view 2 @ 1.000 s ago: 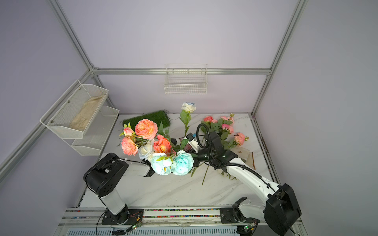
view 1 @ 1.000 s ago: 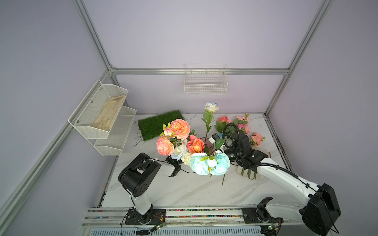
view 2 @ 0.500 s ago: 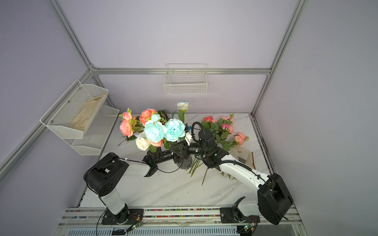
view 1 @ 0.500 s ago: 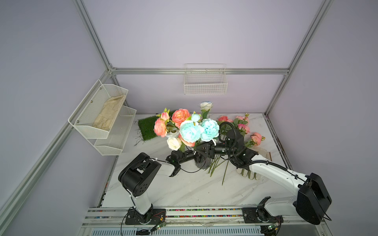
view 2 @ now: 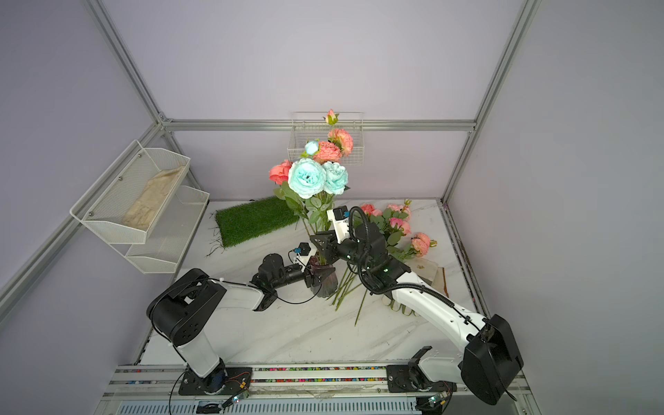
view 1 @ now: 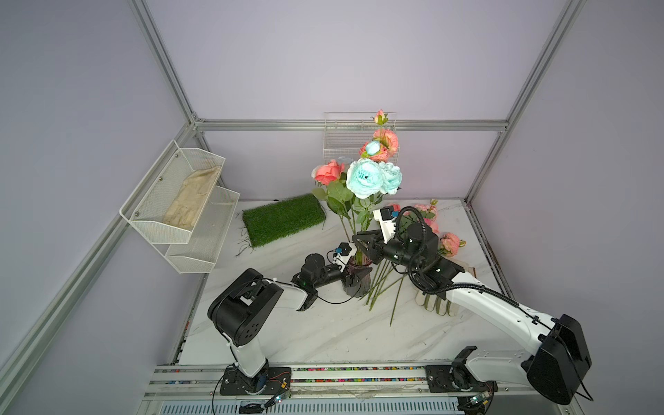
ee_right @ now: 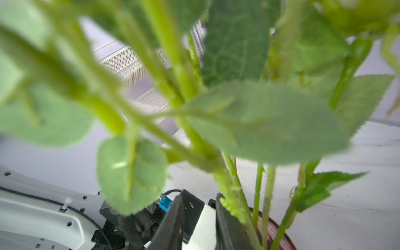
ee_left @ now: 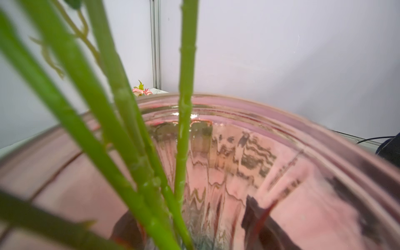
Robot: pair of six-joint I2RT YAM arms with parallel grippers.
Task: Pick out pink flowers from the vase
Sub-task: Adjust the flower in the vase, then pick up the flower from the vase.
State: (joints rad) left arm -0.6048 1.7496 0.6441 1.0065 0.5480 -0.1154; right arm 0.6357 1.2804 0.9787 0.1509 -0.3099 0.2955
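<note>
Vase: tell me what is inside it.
Several green stems stand inside the vase, carrying pink heads and pale blue heads above. Their lower ends, deep in the base, cannot be seen.

Soft, even light in both top views; heavy close-up blur on wrist-view stems [ee_left: 187, 65] and leaves [ee_right: 270, 121]

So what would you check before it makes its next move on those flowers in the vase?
1. Vase standing upright on the table: ok.
2. Left tool shut on the vase: ok.
3. Right tool open, nothing between its jaws: ok.
4. Right tool around a stem: not ok; the stems run beside one finger.
5. Nearest stem belongs to a pink head: cannot tell; leaves block the right wrist view.
6. Pink flowers all out of the vase: not ok; several heads stand in it.
</note>
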